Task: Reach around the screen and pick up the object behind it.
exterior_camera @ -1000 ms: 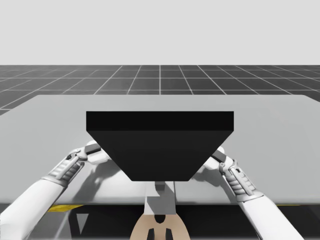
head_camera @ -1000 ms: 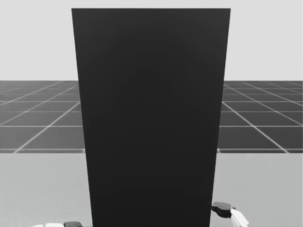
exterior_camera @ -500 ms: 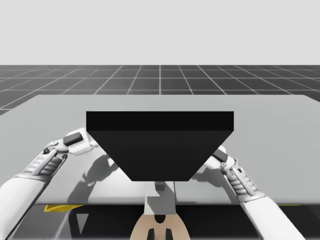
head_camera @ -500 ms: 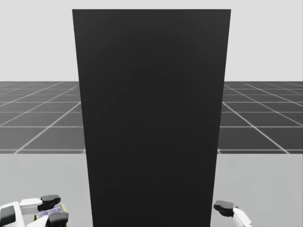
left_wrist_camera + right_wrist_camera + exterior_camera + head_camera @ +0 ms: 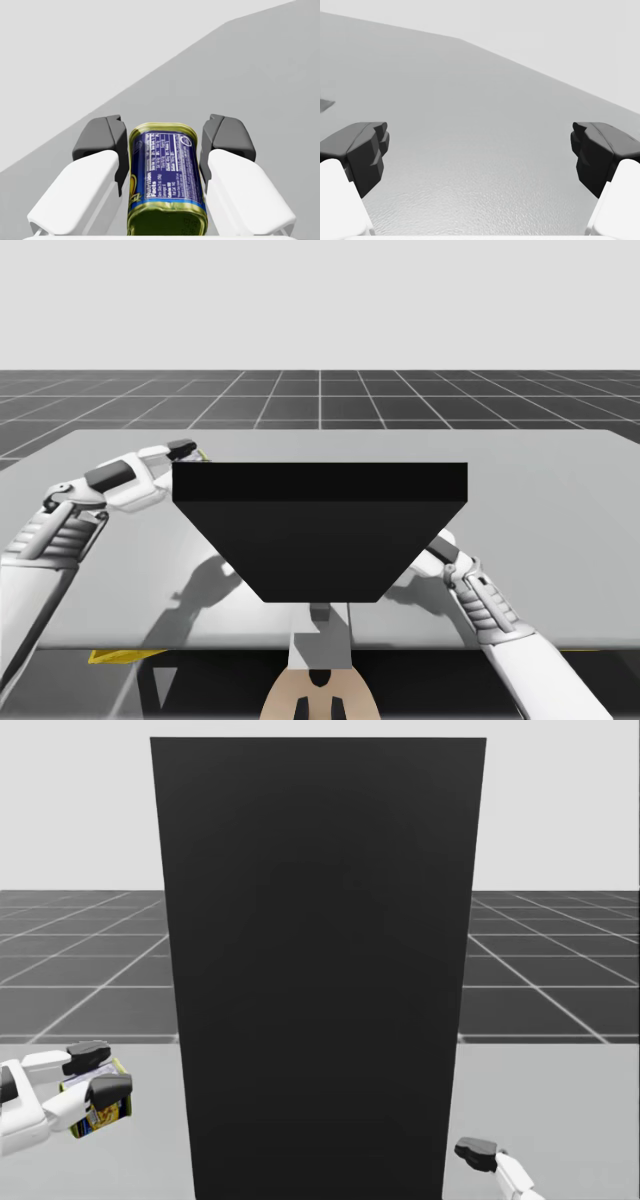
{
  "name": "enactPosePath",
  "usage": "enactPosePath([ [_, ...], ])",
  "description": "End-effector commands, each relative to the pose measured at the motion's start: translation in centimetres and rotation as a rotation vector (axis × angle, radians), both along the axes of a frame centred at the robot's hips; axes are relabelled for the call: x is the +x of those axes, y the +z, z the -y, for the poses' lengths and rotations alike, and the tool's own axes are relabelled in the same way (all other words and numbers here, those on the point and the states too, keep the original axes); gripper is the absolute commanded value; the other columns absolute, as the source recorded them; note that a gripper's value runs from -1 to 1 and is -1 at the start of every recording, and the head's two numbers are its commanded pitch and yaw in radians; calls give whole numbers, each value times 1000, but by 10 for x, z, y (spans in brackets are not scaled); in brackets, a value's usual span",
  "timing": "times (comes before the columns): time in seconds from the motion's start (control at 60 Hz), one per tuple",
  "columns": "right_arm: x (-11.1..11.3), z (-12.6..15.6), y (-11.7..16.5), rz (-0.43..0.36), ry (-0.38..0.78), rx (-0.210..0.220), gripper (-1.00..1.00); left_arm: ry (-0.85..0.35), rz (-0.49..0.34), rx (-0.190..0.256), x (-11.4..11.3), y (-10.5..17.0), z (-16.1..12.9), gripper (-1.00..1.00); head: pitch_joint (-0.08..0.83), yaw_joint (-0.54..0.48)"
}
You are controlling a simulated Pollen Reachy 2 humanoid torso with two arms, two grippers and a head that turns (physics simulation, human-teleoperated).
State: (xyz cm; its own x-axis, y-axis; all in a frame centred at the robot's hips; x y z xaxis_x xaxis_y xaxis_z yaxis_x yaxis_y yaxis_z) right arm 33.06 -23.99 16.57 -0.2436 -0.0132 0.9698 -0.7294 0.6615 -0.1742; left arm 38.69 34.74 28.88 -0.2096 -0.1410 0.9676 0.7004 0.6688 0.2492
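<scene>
This is a simulator's bare test scene rather than a lived-in room. A flat, featureless grey surface stands on a dark floor ruled with a pale square grid that runs to a level horizon. Above that line hangs a uniform pale grey backdrop. Everything is rendered in plain, smooth shading. The screen is a matte black slab without texture, upright in the middle of the surface. A spot of colour comes from a blue and yellow can with a printed label, clamped between the fingers of my white, smooth-shelled left gripper.
</scene>
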Motion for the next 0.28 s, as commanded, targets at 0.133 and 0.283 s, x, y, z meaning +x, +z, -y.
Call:
enactPosePath([
  [0.133, 1, 1, 3, 9, -20, 12, -1000, 63, 174, -42, 18, 76, 1, 1000, 127, -7],
  [0.283, 3, 1, 3, 24, -51, 21, -1000, 76, 248, -76, 16, 106, 8, 1000, 128, -7],
])
